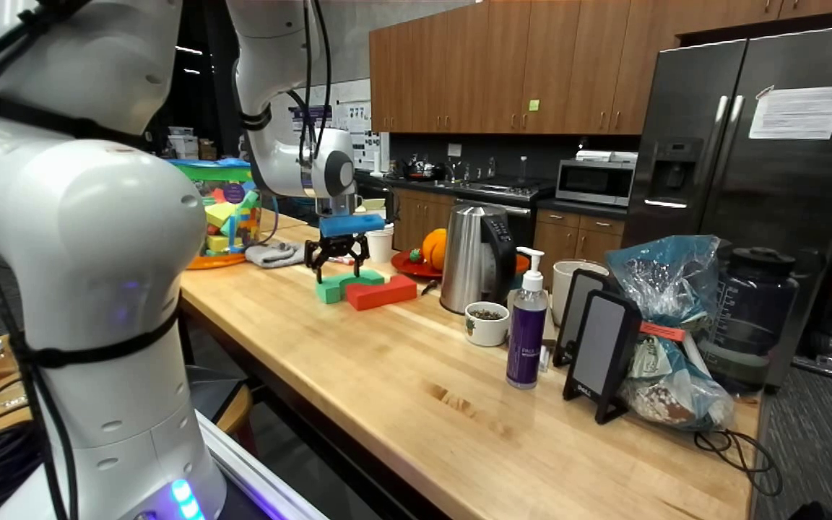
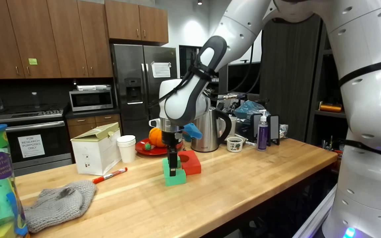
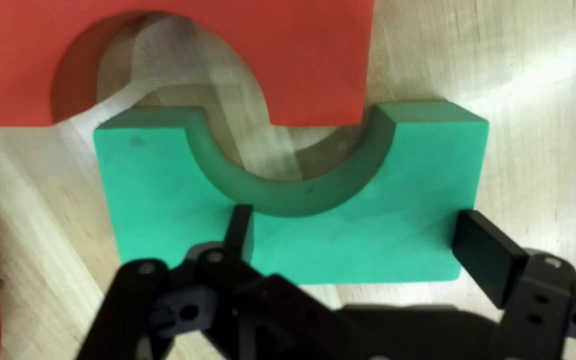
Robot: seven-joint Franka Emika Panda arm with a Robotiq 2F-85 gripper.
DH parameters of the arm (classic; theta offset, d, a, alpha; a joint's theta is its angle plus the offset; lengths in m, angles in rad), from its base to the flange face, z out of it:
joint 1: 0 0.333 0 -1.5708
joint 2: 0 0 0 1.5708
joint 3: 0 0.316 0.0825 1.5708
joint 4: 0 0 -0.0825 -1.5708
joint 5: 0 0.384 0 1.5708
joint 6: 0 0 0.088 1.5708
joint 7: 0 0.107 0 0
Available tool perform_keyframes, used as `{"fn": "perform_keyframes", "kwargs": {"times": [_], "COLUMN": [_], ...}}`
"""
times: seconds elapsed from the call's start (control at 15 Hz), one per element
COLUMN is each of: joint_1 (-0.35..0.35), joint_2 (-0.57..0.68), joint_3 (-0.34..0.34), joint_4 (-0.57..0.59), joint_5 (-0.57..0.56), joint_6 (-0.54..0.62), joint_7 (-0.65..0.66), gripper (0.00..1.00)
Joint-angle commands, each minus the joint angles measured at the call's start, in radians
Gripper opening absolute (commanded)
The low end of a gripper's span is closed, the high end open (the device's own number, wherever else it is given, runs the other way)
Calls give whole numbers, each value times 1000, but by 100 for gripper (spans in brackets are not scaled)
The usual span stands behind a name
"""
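A green block with a half-round cutout [image 3: 358, 250] lies flat on the wooden table. Over it, my gripper [image 3: 352, 216] points down and stands open, fingers wide apart. In the wrist view, one fingertip is over the block's top beside the curve; the other is at its right edge. Whether either fingertip touches the block, I cannot tell. A red block [image 3: 318, 60], also with a rounded cutout, lies close beside the green one, their cutouts facing each other but offset. Both exterior views show the green block [image 1: 331, 291] and red block [image 2: 193, 165] beneath and beside the gripper [image 2: 172, 172].
Near the blocks are a steel kettle [image 1: 463, 260] and a red plate [image 2: 141, 150] with an orange pumpkin [image 2: 156, 137]. A red marker [image 2: 109, 175], grey knitted cloth [image 2: 61, 203], paper cups [image 2: 126, 148] and white box [image 2: 93, 155] also lie around. A purple pump bottle [image 1: 526, 339] stands farther along.
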Motion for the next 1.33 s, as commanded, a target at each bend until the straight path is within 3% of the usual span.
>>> {"fn": "perform_keyframes", "kwargs": {"times": [0.0,0.87,1.27], "joint_1": [-5,39,55], "joint_2": [44,63,29], "joint_3": [10,2,-7], "joint_4": [19,32,26], "joint_5": [-8,-114,-140], "joint_6": [7,14,3], "joint_7": [-65,-200,-189], "gripper": [100,100,100]}}
